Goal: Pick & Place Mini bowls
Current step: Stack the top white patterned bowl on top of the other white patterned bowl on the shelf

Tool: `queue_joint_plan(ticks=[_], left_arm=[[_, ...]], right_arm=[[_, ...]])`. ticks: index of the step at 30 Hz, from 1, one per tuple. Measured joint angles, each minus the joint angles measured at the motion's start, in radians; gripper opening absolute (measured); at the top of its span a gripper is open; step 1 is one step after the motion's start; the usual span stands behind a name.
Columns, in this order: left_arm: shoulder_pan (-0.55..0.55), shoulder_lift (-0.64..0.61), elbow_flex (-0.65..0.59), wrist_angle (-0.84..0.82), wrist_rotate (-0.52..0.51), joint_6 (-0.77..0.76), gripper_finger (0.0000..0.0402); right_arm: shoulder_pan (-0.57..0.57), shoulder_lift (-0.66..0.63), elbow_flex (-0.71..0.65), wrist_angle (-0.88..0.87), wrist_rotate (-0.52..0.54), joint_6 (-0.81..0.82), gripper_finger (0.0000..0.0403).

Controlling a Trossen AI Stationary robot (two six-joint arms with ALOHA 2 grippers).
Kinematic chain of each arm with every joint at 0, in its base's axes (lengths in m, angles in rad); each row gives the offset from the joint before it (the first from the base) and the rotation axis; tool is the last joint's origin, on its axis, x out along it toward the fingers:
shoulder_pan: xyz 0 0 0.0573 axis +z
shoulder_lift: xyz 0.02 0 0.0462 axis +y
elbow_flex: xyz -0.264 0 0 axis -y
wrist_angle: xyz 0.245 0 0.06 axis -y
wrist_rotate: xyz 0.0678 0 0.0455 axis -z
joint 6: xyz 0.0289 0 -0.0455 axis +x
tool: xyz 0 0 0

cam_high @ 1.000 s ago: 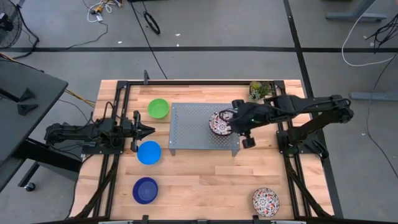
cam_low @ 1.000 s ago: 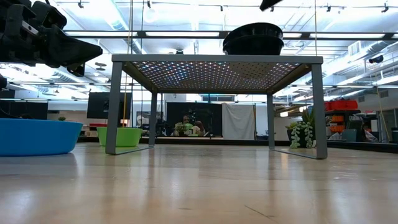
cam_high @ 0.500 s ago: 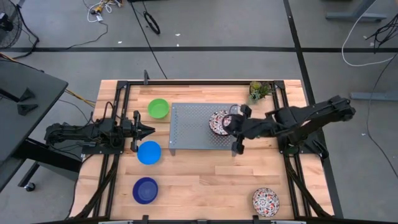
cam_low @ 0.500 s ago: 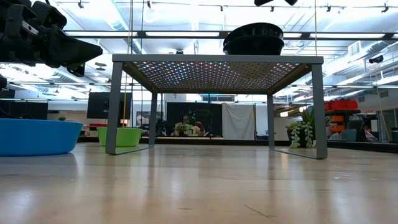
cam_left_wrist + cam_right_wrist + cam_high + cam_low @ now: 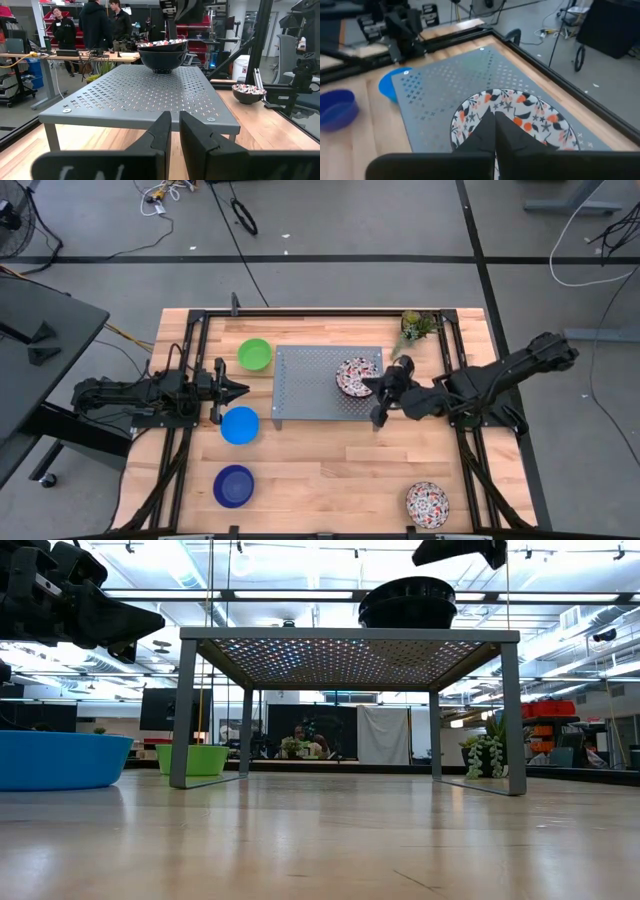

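Left gripper (image 5: 238,389) hangs over the table's left side, between the green plastic bowl (image 5: 255,354) and the light blue plastic bowl (image 5: 240,425), its dark fingers (image 5: 162,131) drawn close with only a thin slit between them and nothing held. Toward the front-left corner of the wooden table (image 5: 330,470) sits the dark blue plastic bowl (image 5: 233,485), well apart from the other two. At the middle of the table stands the grey perforated metal stand (image 5: 315,385), with the green bowl just beside its rear-left corner and the light blue bowl just beside its front-left leg. On the stand's right part rests a white floral-patterned bowl (image 5: 356,376); the left wrist view shows it as a stack, one patterned bowl nested in a dark-sided one (image 5: 162,52). Right gripper (image 5: 378,395) is over the stand's right edge, just beside that stack, fingers (image 5: 495,131) pressed together and empty. A small green potted plant (image 5: 417,324) stands at the table's rear edge, near the stand's rear-right corner. Another white floral bowl (image 5: 427,503) sits alone near the front-right corner. People (image 5: 95,25) stand in the room beyond the table
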Motion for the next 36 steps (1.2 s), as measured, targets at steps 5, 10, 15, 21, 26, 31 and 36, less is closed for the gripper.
queue_joint_plan(ticks=[5, 10, 15, 21, 26, 31, 36], left_arm=[[0.000, 0.000, 0.000, 0.000, 0.000, 0.000, 0.0044], [0.000, 0.000, 0.000, 0.000, 0.000, 0.000, 0.0044], [0.000, 0.000, 0.000, 0.000, 0.000, 0.000, 0.0044], [0.000, 0.000, 0.000, 0.000, 0.000, 0.000, 0.0044], [0.000, 0.000, 0.000, 0.000, 0.000, 0.000, 0.0044], [0.000, 0.000, 0.000, 0.000, 0.000, 0.000, 0.0044], [0.000, 0.000, 0.000, 0.000, 0.000, 0.000, 0.0044]], right_arm=[[0.023, -0.010, -0.044, 0.045, 0.022, 0.016, 0.0000], [0.040, -0.013, -0.074, 0.058, 0.022, 0.047, 0.0000], [0.039, -0.013, -0.089, 0.070, 0.022, 0.044, 0.0000], [0.040, -0.013, -0.109, 0.071, 0.018, 0.048, 0.0000], [0.040, -0.013, -0.109, 0.071, -0.005, 0.048, 0.0000], [0.040, -0.013, -0.109, 0.066, -0.028, 0.048, 0.0000], [0.040, -0.013, -0.109, 0.055, -0.033, 0.048, 0.0000]])
